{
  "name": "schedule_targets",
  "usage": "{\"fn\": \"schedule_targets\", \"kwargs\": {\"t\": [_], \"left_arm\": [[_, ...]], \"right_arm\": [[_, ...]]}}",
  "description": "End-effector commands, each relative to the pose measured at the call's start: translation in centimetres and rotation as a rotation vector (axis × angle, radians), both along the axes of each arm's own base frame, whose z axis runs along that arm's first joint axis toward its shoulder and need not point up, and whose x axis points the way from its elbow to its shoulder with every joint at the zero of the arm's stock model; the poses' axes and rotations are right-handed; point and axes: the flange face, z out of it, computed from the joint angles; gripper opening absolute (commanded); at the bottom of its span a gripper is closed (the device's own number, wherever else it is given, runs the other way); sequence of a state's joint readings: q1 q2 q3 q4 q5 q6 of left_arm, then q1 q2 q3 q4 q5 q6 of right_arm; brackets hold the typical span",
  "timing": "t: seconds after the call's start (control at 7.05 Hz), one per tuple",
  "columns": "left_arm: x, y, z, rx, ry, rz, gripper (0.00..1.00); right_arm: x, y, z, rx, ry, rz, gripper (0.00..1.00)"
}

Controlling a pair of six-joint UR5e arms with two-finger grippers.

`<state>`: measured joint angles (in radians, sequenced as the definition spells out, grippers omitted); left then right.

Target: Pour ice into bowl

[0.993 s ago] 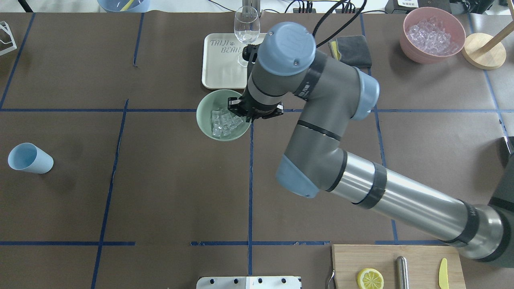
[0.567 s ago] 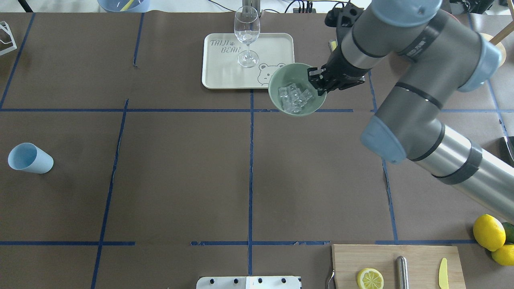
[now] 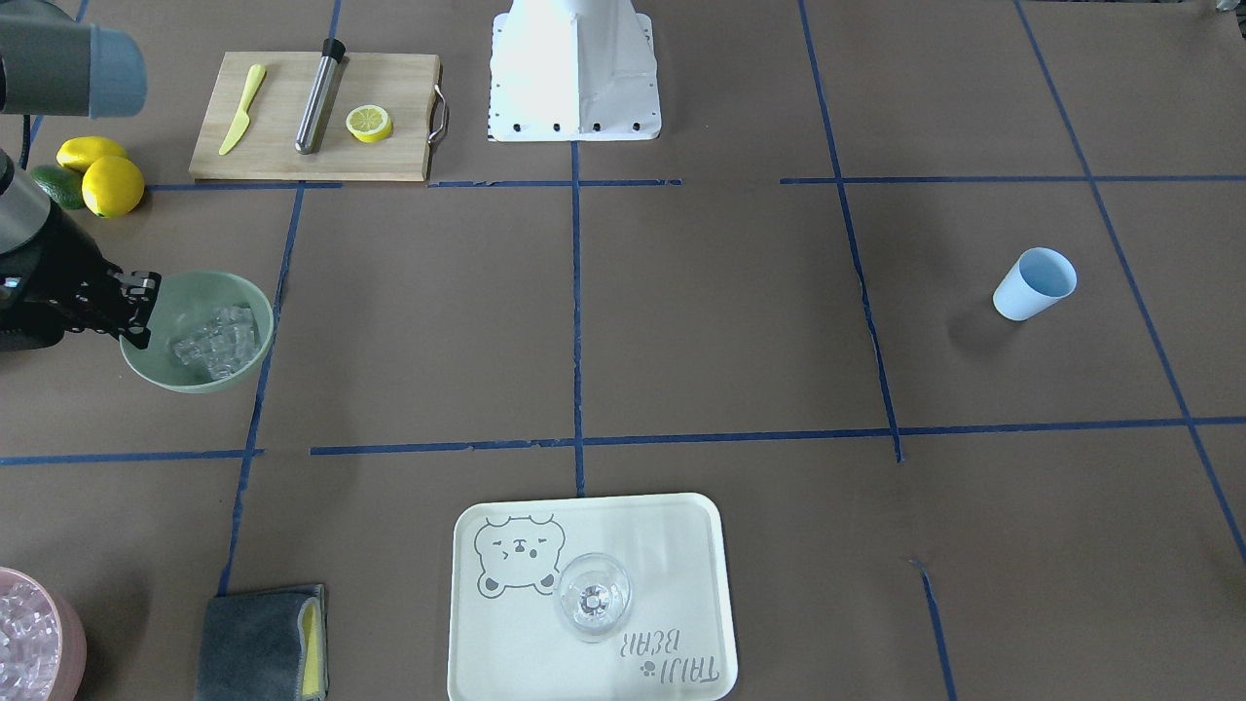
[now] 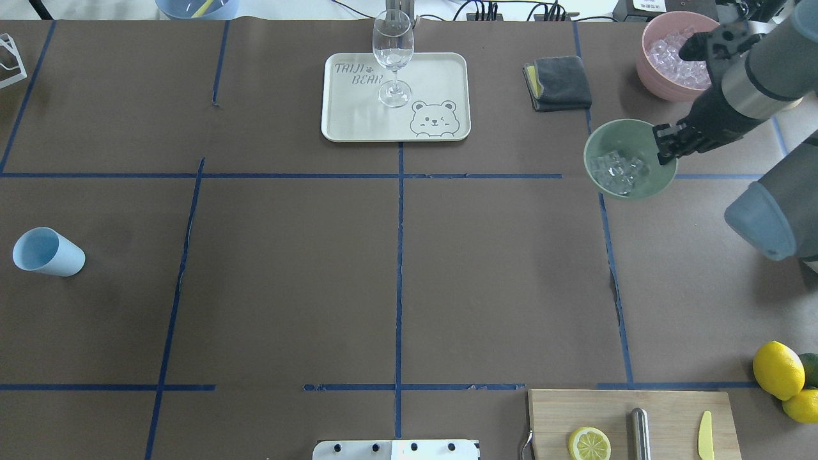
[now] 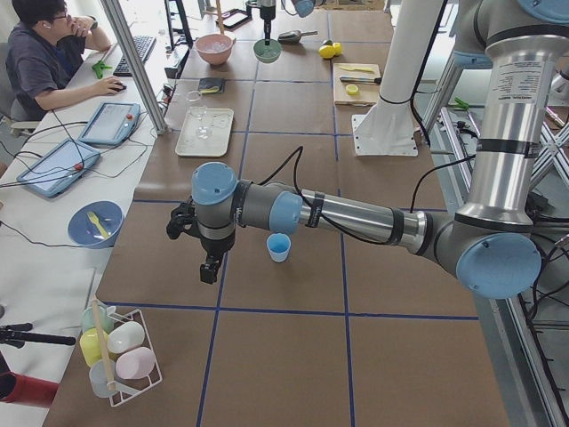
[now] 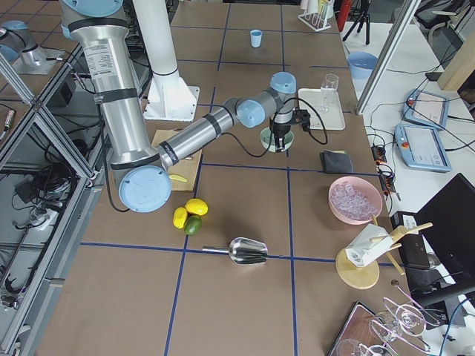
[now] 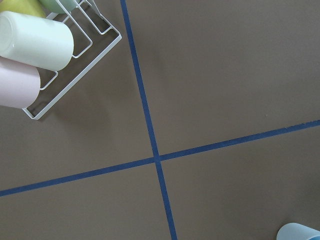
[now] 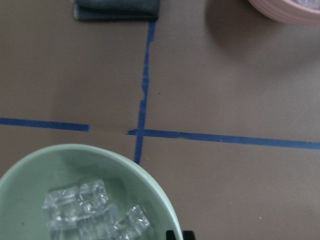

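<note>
**Ice in the green bowl, right arm on the rim**

We are over on the right side of the worktop (image 4: pixel 287 287), and the right gripper (image 4: pixel 663 150) has its jaws closed on the right-hand rim of the mint-green bowl (image 4: pixel 623 134). The wrist camera shows just the dark jaw tips at the bowl's edge. Inside the bowl lies the ice (image 4: pixel 617 171), a small heap of clear cubes gathered toward the left of the bottom. From these angles we can tell that the bowl hangs clear above the worktop.

Just beyond it, in the far right corner, stands the pink bowl (image 4: pixel 664 86) with its own bigger load of cubes. A folded grey cloth (image 4: pixel 562 83) lies to the far left of the green bowl. At the far middle we have the tray (image 4: pixel 358 124) with a wine glass (image 4: pixel 392 48) upright on it.

Well apart, at the left end, the light blue cup (image 4: pixel 48 252) stands alone. The left gripper (image 5: pixel 207 271) hangs near it, above the worktop and beside a wire rack (image 7: pixel 75 60). We cannot tell how its jaws stand.
</note>
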<state>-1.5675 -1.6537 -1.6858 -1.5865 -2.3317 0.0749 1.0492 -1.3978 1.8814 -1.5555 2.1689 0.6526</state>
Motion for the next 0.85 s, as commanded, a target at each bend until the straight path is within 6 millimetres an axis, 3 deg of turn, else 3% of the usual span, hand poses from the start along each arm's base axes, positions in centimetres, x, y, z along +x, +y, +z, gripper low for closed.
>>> {"fn": "schedule_targets", "kwargs": {"t": [0.0, 0.28, 0.43, 0.71], "left_arm": [[0.0, 0.0, -0.3, 0.004, 0.001, -0.003, 1.0], [0.1, -0.1, -0.4, 0.007, 0.0, -0.004, 1.0], [0.1, -0.1, -0.4, 0.008, 0.001, -0.004, 1.0], [0.1, -0.1, -0.4, 0.007, 0.0, -0.005, 1.0]], "right_arm": [[2.2, 2.3, 9.2, -0.003, -0.003, 0.024, 0.0], [2.4, 2.9, 17.7, -0.017, -0.03, 0.046, 0.0], [2.3, 3.7, 18.5, -0.096, -0.087, 0.08, 0.0], [2.2, 4.1, 18.0, -0.128, -0.131, 0.084, 0.0]]}}
